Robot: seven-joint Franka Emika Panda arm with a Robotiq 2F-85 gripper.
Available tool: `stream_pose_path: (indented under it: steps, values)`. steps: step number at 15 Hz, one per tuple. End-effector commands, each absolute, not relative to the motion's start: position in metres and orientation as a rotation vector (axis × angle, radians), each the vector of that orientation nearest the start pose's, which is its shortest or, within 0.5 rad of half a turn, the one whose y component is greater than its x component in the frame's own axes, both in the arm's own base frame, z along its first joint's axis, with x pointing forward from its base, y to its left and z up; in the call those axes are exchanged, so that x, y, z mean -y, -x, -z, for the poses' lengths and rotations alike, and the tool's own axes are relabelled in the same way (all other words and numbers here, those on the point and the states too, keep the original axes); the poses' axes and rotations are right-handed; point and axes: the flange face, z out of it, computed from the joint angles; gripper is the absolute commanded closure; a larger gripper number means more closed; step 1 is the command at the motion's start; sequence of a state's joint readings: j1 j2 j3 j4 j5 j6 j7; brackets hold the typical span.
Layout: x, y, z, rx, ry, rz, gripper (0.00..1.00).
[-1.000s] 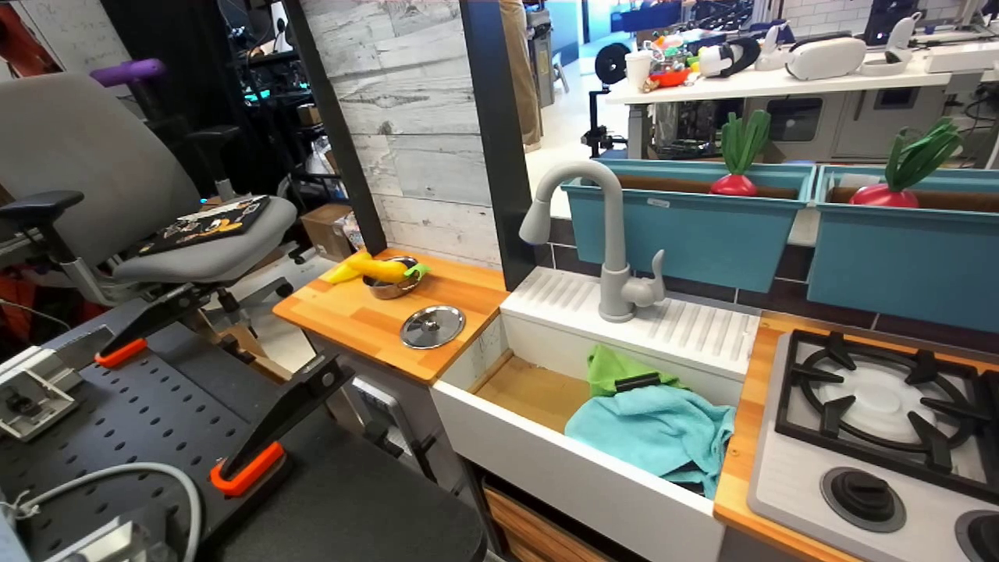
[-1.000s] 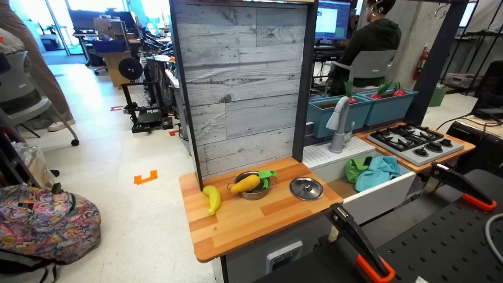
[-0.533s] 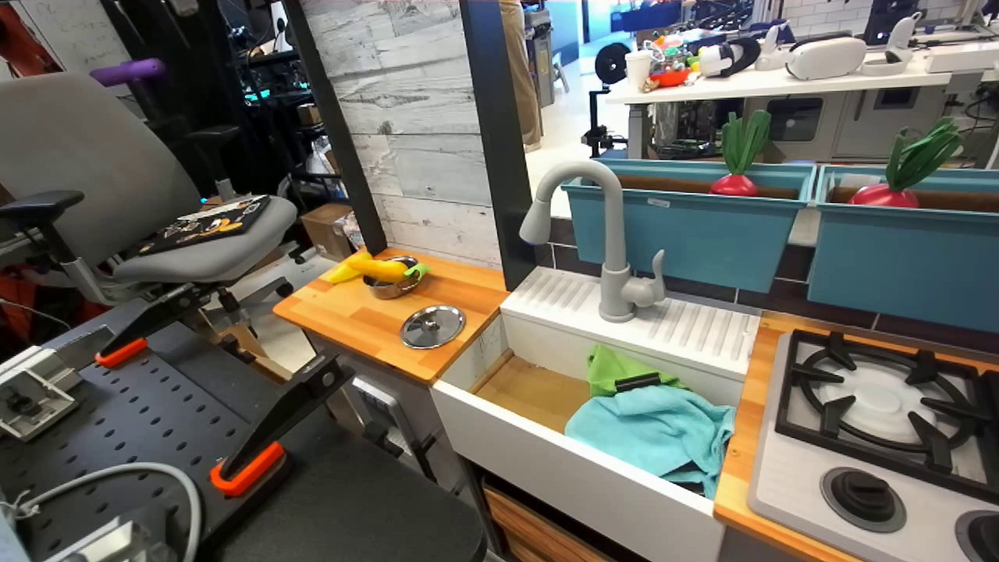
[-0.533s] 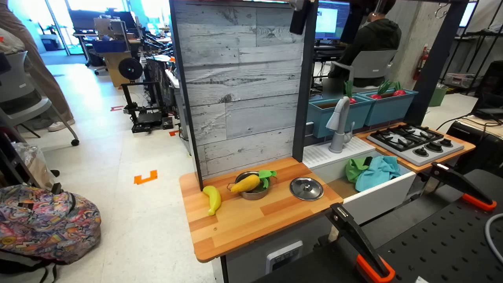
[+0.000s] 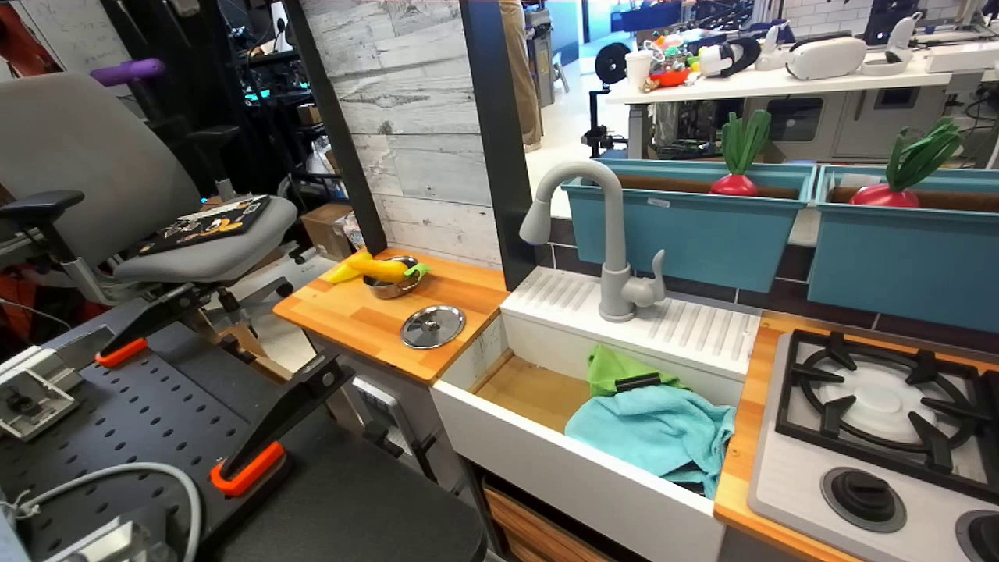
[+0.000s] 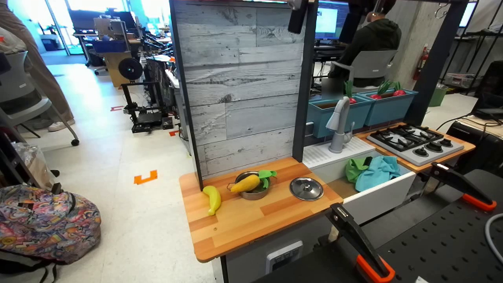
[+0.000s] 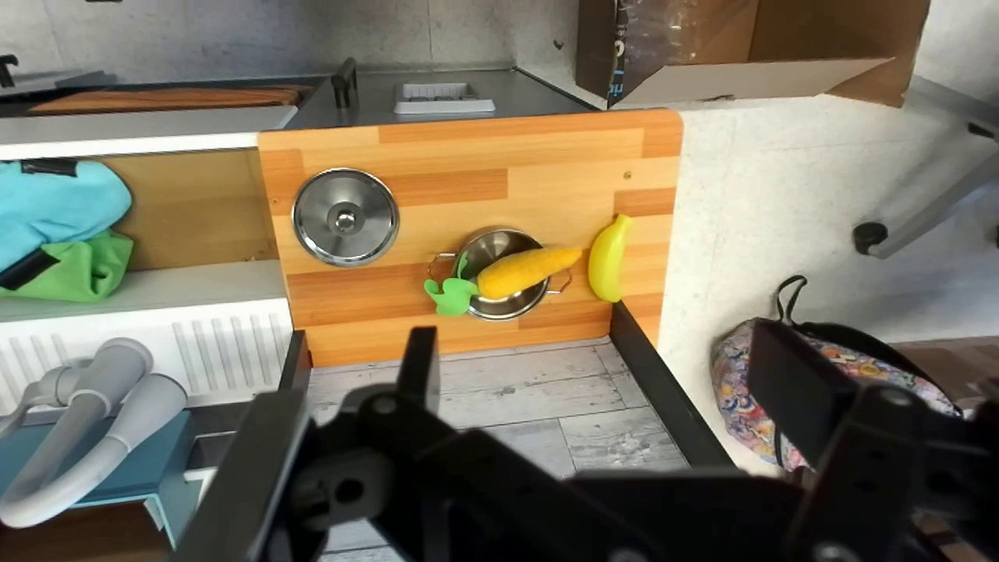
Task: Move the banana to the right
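I'd call this the reach: the black two-fingered end effector (image 7: pixel 599 353) is spread, the curved yellow plastic-looking banana (image 7: pixel 607 259) lies well below it, so descent should follow.

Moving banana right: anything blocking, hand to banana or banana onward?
Hand to banana: nothing visible in the wrist view. Onward, rightward in both exterior views: the metal pot with a toy carrot jutting over its rim, then the lid. A straight slide would likely hit the pot.
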State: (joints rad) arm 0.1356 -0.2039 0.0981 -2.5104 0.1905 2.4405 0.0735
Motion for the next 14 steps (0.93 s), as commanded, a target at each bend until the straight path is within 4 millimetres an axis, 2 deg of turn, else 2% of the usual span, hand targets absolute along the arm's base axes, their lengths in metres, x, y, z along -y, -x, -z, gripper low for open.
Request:
stream_pose_path:
  steps: [1, 4, 8, 12, 14]
  values:
    - [-0.124, -0.458, -0.331, -0.034, 2.962, 0.094, 0.0]
    - [-0.139, -0.471, -0.284, -0.095, 2.956, 0.01, 0.0]
    - [-0.156, -0.483, -0.21, -0.154, 2.96, -0.061, 0.0]
    - [-0.171, -0.493, -0.147, -0.204, 2.971, -0.067, 0.0]
    - [-0.18, -0.502, -0.122, -0.221, 2.979, -0.063, 0.0]
